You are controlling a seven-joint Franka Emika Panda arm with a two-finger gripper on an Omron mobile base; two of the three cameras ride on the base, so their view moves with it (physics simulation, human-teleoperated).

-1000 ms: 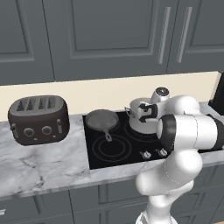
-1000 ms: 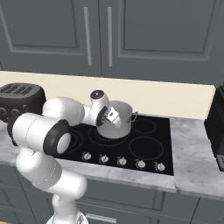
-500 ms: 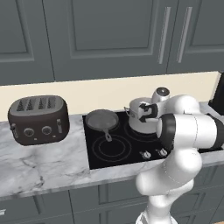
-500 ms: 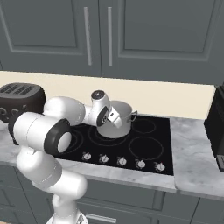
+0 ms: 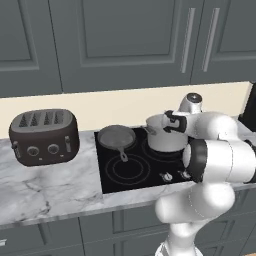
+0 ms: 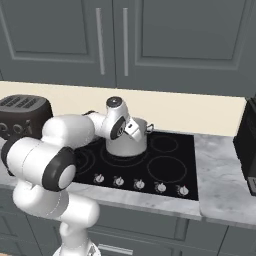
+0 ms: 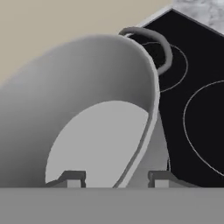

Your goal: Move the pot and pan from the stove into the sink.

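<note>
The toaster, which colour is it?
Dark brown-black toaster, seen best in the left base view.

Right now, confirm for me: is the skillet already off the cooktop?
No. The skillet sits on the black cooktop's rear left burner, beside the stockpot.

Two base cameras look forward and down from behind the arm, sharing the stove (image 5: pixel 135 167). The hand camera sits close above the pot (image 7: pixel 87 109) rim.
</note>
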